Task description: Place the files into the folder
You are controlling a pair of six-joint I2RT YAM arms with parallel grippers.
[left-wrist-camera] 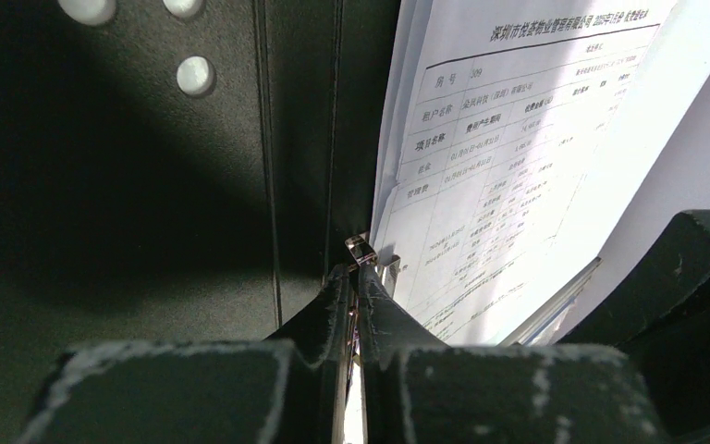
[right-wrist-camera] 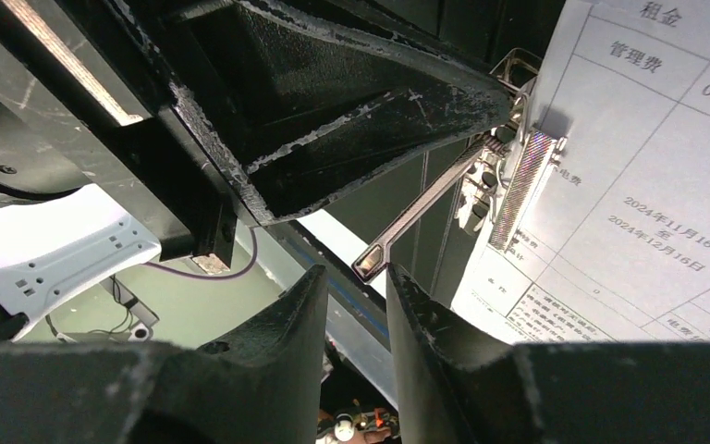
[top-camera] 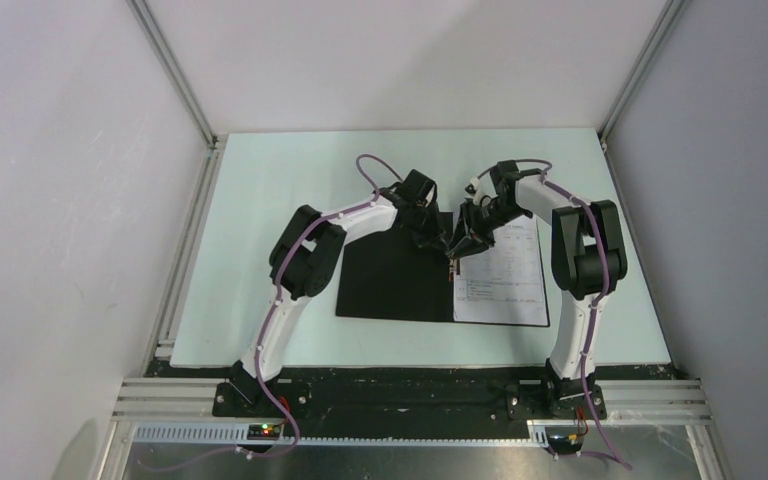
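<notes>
The folder [top-camera: 390, 280] lies open on the table, black inside up. The files [top-camera: 505, 275] lie on its right half, printed side up, and also show in the left wrist view [left-wrist-camera: 508, 157] and the right wrist view [right-wrist-camera: 629, 203]. My left gripper [top-camera: 446, 242] is at the upper spine, shut on a part of the metal clip [left-wrist-camera: 361, 248]. My right gripper [top-camera: 462, 246] faces it from the right. Its jaws are a little apart, and the tip of the clip's raised lever [right-wrist-camera: 374, 264] sits just above the gap between its fingertips [right-wrist-camera: 356, 277].
The pale green table top [top-camera: 260, 220] carries the folder near its front middle. Grey walls and aluminium frame posts [top-camera: 175, 75] close in the back and sides. The two arms crowd each other over the spine.
</notes>
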